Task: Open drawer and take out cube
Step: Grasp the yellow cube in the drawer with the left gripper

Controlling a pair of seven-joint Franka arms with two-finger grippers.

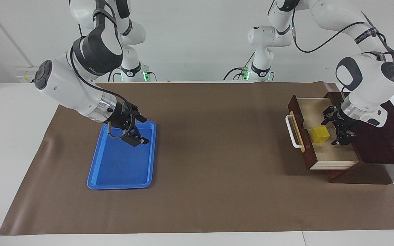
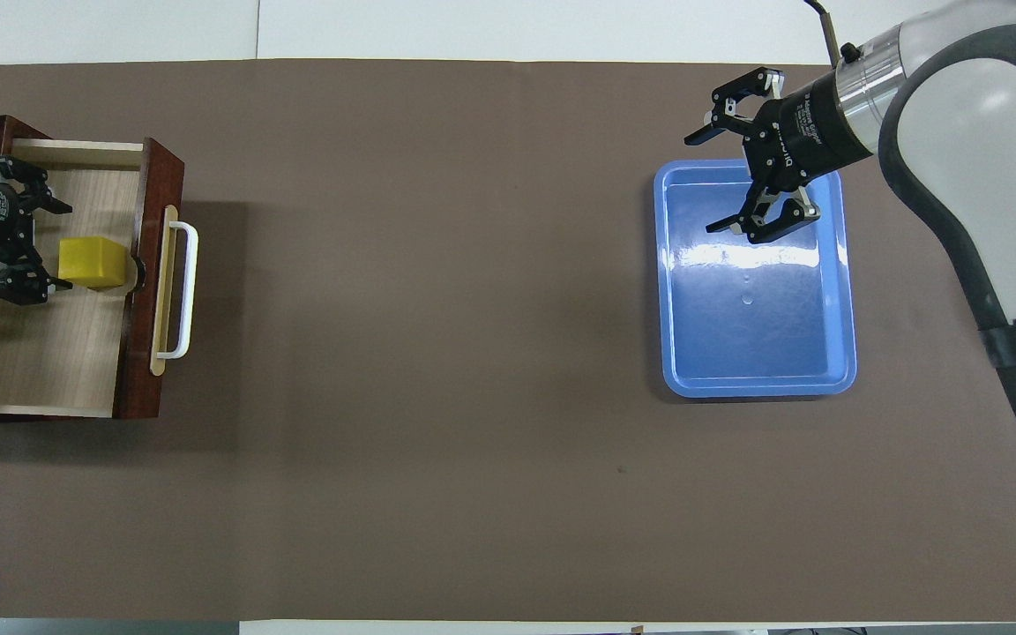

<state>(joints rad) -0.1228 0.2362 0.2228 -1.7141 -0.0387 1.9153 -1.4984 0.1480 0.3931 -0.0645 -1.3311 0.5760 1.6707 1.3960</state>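
Note:
The dark wooden drawer (image 1: 308,149) (image 2: 139,379) stands pulled out at the left arm's end of the table, white bar handle (image 1: 293,132) (image 2: 187,291) toward the middle. The yellow cube (image 1: 319,134) (image 2: 92,262) rests on its light wood floor, close to the front panel. My left gripper (image 1: 333,130) (image 2: 51,247) is above the drawer, open, coming down toward the cube. My right gripper (image 1: 144,130) (image 2: 704,185) hangs open and empty over the blue tray.
The blue tray (image 1: 121,169) (image 2: 755,357) lies toward the right arm's end of the table. The drawer's dark wooden cabinet (image 1: 380,136) sits at the table's edge. Brown mat (image 1: 217,153) covers the table between them.

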